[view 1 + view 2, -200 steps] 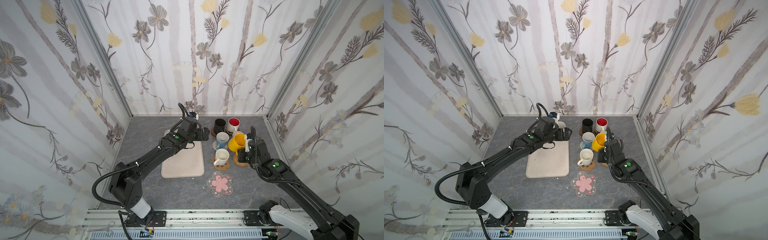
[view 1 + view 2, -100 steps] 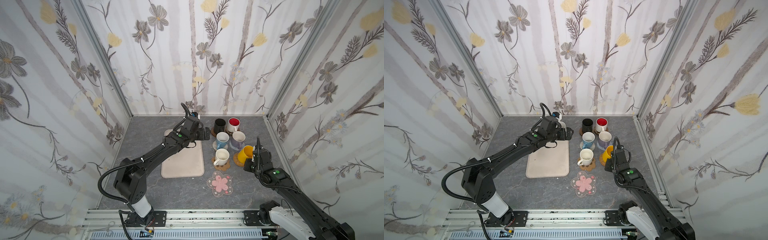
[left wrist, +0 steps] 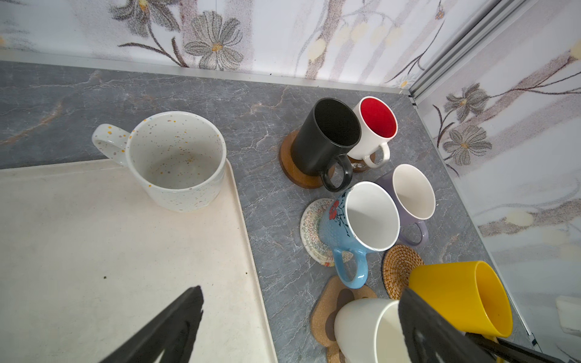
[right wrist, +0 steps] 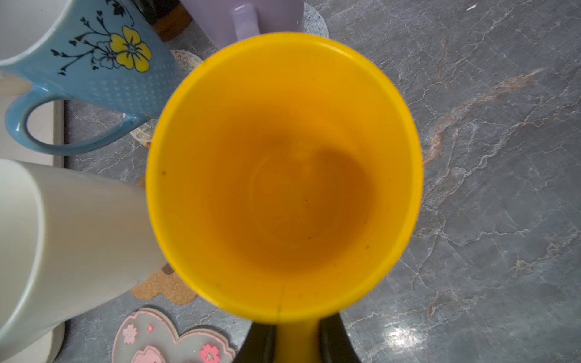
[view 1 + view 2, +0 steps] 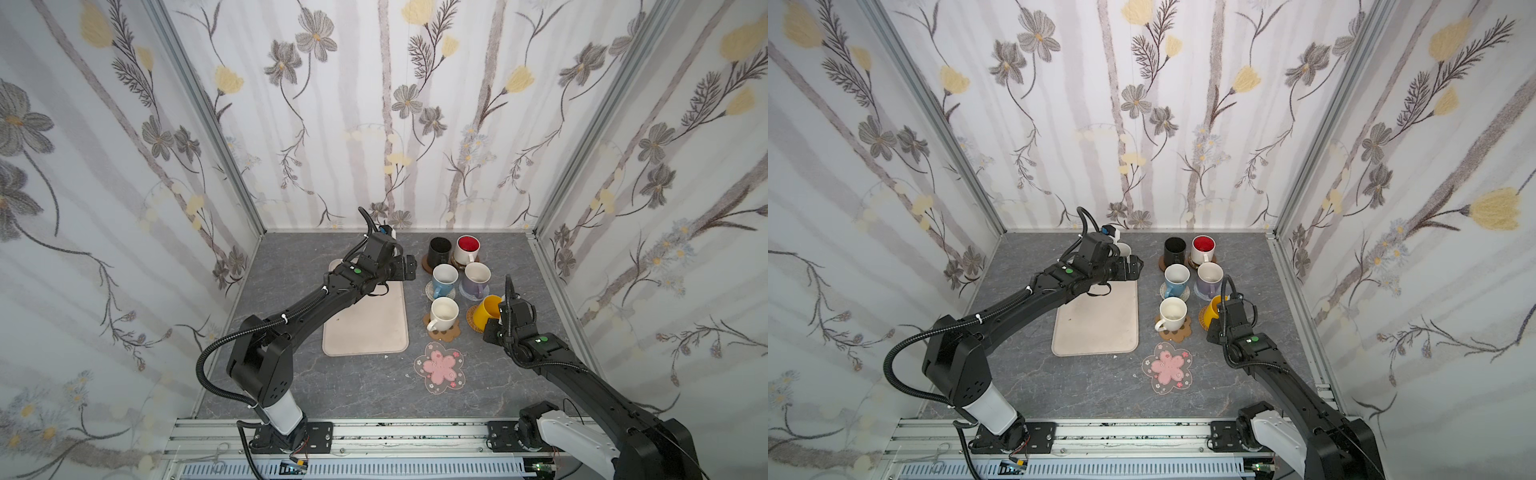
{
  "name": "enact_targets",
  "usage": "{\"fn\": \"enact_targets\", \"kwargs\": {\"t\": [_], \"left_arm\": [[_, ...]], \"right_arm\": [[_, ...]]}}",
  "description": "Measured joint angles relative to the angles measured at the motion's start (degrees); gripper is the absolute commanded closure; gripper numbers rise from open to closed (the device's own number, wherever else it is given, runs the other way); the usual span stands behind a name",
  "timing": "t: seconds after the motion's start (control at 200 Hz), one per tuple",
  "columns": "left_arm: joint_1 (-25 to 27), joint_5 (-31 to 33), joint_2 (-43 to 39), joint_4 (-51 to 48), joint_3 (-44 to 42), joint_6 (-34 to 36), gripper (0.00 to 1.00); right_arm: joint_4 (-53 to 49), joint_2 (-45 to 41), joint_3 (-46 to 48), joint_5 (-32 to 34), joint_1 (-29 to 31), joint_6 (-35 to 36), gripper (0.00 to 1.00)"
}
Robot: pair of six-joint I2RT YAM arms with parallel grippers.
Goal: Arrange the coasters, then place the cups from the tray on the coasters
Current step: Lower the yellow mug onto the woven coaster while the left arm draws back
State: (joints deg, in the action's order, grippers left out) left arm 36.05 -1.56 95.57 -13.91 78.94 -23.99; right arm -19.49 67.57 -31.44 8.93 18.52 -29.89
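Observation:
My right gripper [image 4: 295, 342] is shut on the handle of the yellow cup [image 4: 283, 176]. The cup hangs tilted with its base at the tan rattan coaster [image 5: 471, 318], [image 3: 399, 267]. My left gripper [image 3: 300, 294] is open and empty above the far end of the tray [image 5: 365, 328]. A speckled off-white cup [image 3: 176, 160], [image 5: 1124, 250] stands there on the tray's corner. In both top views the black cup [image 5: 439, 249], the red-inside cup [image 5: 467, 248], the blue cup [image 5: 444, 280], the lilac cup [image 5: 476, 278] and a plain off-white cup [image 5: 444, 313] each stand on a coaster.
The pink-flower coaster [image 5: 439, 368] lies bare at the front, beside the tray's near right corner. The paw-shaped coaster [image 5: 446, 332] under the off-white cup almost touches the rattan one. The right wall rail [image 5: 552, 282] runs close behind the cup cluster.
My right gripper has carried the yellow cup from beside the blue cup toward the front right and down to the rattan coaster. The left gripper has barely shifted over the tray.

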Motion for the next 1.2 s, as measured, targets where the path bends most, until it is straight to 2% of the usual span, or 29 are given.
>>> {"fn": "enact_targets", "kwargs": {"t": [0.495, 0.714, 0.879, 0.994, 1.119, 1.199], "left_arm": [[-0.74, -0.07, 0.48, 0.0, -0.33, 0.0, 0.0], [-1.07, -0.2, 0.74, 0.02, -0.74, 0.02, 0.0], [-1.29, -0.2, 0.39, -0.02, -1.4, 0.02, 0.0], [-1.53, -0.17, 0.26, 0.02, -1.44, 0.02, 0.0], [-1.97, -0.02, 0.37, -0.07, -1.18, 0.04, 0.0], [-2.69, -0.04, 0.83, 0.0, -0.17, 0.04, 0.0]], "right_arm": [[2.47, 4.42, -1.16, 0.46, -0.79, 1.9, 1.0], [4.02, 5.4, -0.33, 0.44, -0.9, 1.9, 0.81], [5.33, 5.33, 0.17, 0.44, -0.9, 1.92, 0.63], [6.4, 5.31, 0.33, 0.42, -0.9, 1.92, 0.55], [6.8, 5.16, 0.37, 0.39, -0.92, 1.92, 0.36], [6.82, 4.59, 0.37, 0.24, -0.92, 1.92, 0.3]]}}
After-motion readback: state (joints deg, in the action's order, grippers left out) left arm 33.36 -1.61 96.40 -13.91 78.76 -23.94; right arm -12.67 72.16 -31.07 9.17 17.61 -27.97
